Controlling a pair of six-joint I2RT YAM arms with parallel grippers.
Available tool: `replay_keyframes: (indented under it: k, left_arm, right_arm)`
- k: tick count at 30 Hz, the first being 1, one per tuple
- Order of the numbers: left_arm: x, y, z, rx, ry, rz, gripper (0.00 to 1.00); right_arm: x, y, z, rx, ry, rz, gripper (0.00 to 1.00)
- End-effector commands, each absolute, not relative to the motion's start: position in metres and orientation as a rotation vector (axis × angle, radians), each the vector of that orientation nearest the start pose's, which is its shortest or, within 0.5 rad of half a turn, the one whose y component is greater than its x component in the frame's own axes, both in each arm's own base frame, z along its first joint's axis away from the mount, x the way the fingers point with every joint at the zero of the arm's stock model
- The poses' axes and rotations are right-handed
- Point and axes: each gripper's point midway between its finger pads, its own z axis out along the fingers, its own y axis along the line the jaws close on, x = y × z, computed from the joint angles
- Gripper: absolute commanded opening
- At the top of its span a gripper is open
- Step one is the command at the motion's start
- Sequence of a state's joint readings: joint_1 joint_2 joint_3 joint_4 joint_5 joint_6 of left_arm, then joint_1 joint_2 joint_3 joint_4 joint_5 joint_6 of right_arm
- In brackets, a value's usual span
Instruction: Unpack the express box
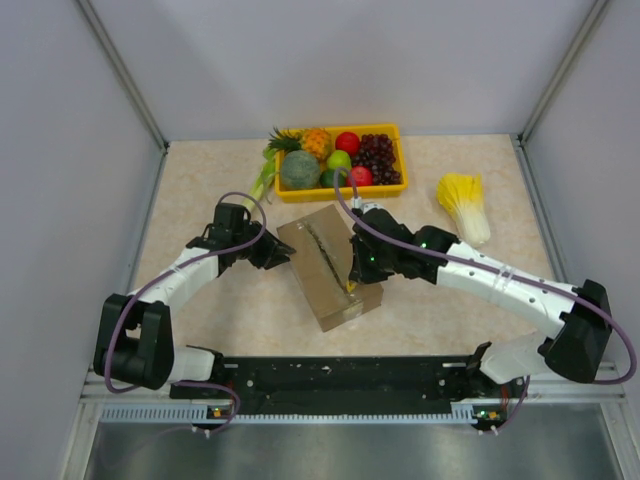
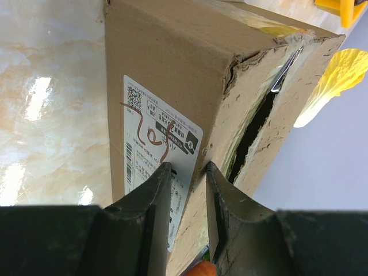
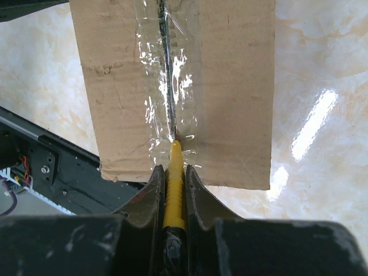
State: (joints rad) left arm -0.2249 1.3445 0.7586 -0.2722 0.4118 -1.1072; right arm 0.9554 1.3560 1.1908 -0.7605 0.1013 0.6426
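Your right gripper (image 3: 172,170) was clamped on a yellow cutter (image 3: 174,201), its tip at the express box (image 3: 230,86) seam just ahead. Your left gripper (image 2: 185,172), part open, straddled the box edge; grip unclear.

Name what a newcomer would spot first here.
The right end effector grips a yellow cutter, its tip in the taped seam on top of the express box at table centre. The left end effector straddles the box's labelled edge, beside a stretch of seam that is already split. Behind sit a yellow tray of fruit and, to the right, a napa cabbage.
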Motion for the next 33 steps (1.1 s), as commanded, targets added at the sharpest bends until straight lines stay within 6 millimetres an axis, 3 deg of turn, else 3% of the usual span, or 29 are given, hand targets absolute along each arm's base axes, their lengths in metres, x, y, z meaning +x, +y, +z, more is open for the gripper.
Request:
replay_keyframes:
  k: [1, 33]
  left_arm:
    - [0.302, -0.149, 0.074, -1.081, 2.458, -0.835, 0.16]
    - [0.302, -0.149, 0.073, -1.094, 2.448, -0.84, 0.16]
  right_arm:
    - [0.16, 0.263, 0.164, -0.415, 2.646, 0.507, 0.0]
    - [0.139, 0.245, 0.163, -0.399, 2.695, 0.527, 0.0]
